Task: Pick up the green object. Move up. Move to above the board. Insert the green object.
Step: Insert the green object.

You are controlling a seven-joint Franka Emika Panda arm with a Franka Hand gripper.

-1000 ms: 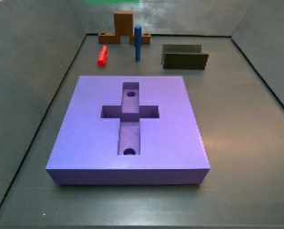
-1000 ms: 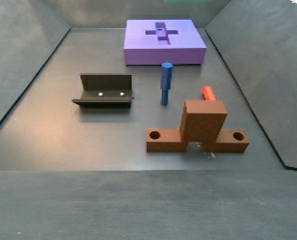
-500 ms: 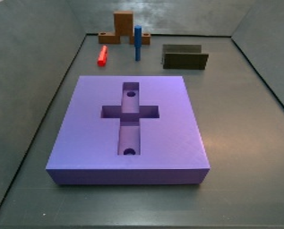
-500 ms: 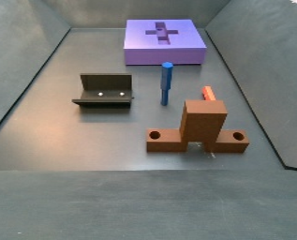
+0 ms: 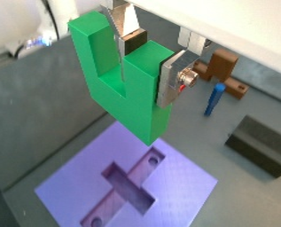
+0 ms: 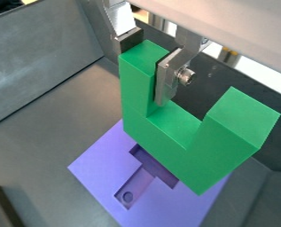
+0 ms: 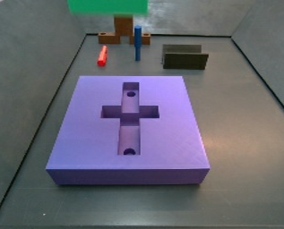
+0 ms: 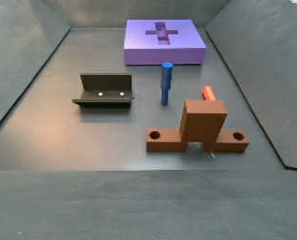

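The green object (image 5: pixel 125 84) is a bright green U-shaped block held in the air by my gripper (image 5: pixel 143 53), which is shut on one of its prongs. It also shows in a wrist view (image 6: pixel 178 124), with a silver finger (image 6: pixel 167 75) flat against the prong. The purple board (image 5: pixel 130 182) with its cross-shaped recess lies below the block in both wrist views (image 6: pixel 113 168). In a side view only the block's lower edge (image 7: pixel 108 5) shows at the top of the frame, far above the board (image 7: pixel 168 125). The board also shows in a side view (image 8: pixel 188 52).
A brown block (image 7: pixel 120 31), a blue peg (image 7: pixel 138 43), a red stick (image 7: pixel 101 56) and a dark olive U-shaped block (image 7: pixel 185 57) stand beyond the board. They also show in a side view: brown block (image 8: pixel 200 127), blue peg (image 8: pixel 166 82), olive block (image 8: pixel 104 91).
The green object has come into view at the top edge of a side view, where half a second ago it did not show. Nothing on the floor has moved.
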